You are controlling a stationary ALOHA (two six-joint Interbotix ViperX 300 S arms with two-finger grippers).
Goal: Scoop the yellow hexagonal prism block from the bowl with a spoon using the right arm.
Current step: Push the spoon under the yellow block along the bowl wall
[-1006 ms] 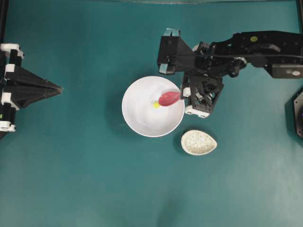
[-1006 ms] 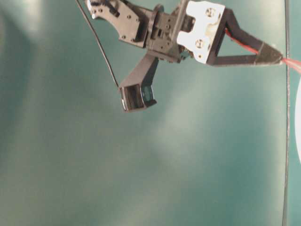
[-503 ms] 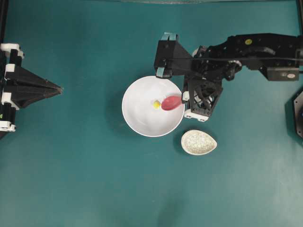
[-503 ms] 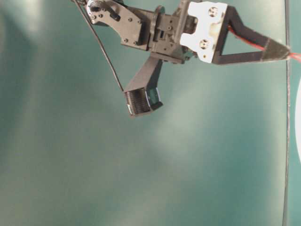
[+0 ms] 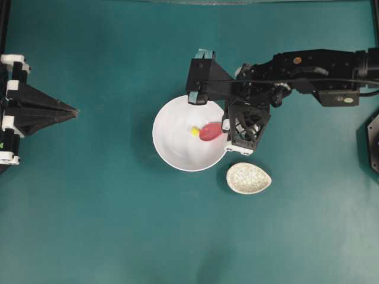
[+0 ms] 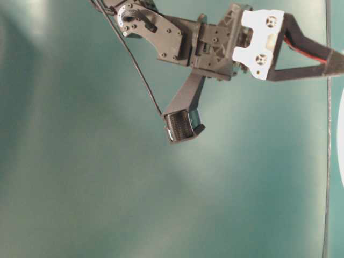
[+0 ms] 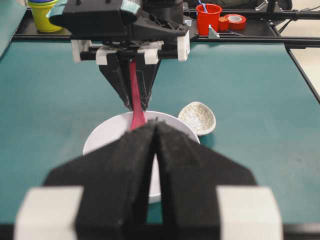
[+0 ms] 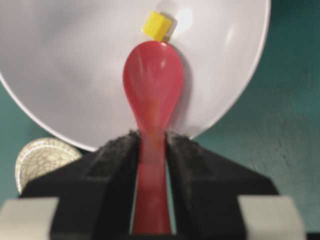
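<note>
Seen from overhead, the right arm [image 5: 308,65] reaches in from the right edge over the teal table [image 5: 106,213], and its gripper [image 5: 227,125] sits at the right rim of the white bowl [image 5: 174,148], holding the pink-red spoon [image 5: 209,131] with the scoop inside the bowl. The yellow hexagonal prism block [image 5: 195,131] lies in the bowl just off the tip of the scoop, touching it or very nearly so. A small speckled beige dish [image 5: 249,178] rests on the table just below and right of the bowl, apart from it. The left gripper [image 5: 71,110] is parked at the far left edge, well away from the bowl, its two fingers meeting in a point with nothing between them. In the table-level view the right arm's wrist [image 6: 215,43] and white bracket [image 6: 263,43] hang above the table, the dark fingers [image 6: 301,59] running out of the right edge with a strip of red handle along them; the bowl shows only as a white sliver [image 6: 342,140] at the edge. From the left wrist camera, the left fingers [image 7: 130,165] are pressed together and hold nothing; beyond them the bowl [image 7: 100,137] sits with the spoon handle [image 7: 135,95] rising into the right gripper [image 7: 134,100], the speckled dish [image 7: 197,117] to its right. From the right wrist camera, the fingers [image 8: 115,160] clamp the handle on both sides, the scoop [image 8: 153,75] lies over the bowl's floor [image 8: 65,65], and the block [image 8: 157,25] sits at the scoop's tip, not inside it.
</note>
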